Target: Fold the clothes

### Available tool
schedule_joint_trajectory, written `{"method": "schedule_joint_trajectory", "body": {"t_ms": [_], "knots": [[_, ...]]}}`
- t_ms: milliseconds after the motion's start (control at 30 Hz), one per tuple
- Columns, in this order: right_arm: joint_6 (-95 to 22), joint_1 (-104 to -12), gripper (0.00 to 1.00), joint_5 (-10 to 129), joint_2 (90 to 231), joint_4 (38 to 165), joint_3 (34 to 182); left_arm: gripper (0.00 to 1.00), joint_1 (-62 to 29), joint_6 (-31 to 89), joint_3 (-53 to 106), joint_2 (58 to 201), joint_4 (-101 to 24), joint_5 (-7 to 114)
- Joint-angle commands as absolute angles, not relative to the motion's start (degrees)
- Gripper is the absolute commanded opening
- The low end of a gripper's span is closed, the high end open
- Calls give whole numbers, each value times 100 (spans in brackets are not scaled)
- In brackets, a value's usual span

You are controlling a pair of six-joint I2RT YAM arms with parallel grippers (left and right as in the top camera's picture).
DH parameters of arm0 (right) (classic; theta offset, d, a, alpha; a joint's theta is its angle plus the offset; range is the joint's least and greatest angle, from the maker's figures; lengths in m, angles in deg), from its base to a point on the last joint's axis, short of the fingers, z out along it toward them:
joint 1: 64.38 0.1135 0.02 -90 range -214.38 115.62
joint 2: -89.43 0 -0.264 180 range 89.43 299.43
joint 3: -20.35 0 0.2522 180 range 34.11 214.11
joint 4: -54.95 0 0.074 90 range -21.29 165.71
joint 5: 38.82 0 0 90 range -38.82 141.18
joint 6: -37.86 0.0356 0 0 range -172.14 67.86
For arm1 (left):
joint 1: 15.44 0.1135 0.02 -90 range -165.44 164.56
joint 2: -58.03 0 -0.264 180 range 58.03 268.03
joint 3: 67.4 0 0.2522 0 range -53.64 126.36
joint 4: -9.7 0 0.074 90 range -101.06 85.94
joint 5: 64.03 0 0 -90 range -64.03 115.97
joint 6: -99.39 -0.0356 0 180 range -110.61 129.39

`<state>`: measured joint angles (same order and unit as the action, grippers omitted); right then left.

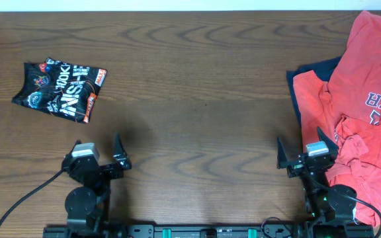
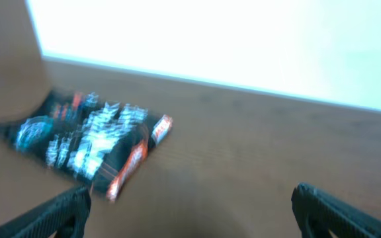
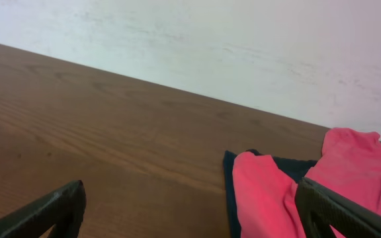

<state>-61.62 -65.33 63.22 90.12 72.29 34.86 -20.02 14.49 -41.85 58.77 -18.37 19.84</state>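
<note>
Black, red, navy on brown wood
The jersey (image 1: 59, 90) is black with white and orange lettering; the T-shirts (image 1: 366, 79) are red with white letters, the garment (image 1: 313, 69) navy, the table (image 1: 197, 86) grain-streaked.

Black jersey (image 1: 61, 91): big white block lettering across the front, too small to read for certain. Its orange and blue logo patches are illegible. Left wrist view is blurred. Red T-shirt (image 1: 369, 73): white letters, crumpled, unreadable.
</note>
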Motion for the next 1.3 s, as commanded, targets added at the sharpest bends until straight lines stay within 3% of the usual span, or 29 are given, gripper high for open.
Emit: {"method": "schedule_joint_trajectory", "body": {"t_ms": [0,167,400,1267], "knots": [[-6085,-6596,99,6363,8977,7222,3462,98,-1974,829,-4633,5815,-1098,2275],[-6085,-6596,99,6363,8977,7222,3462,98,-1974,835,-5343,5815,-20,2284],[-6085,-6596,99,6363,8977,7222,3462,98,-1974,855,-5341,5820,-801,2338],[-6087,-6596,99,6363,8977,7222,3462,98,-1974,855,-5341,5946,-805,2343]]}}
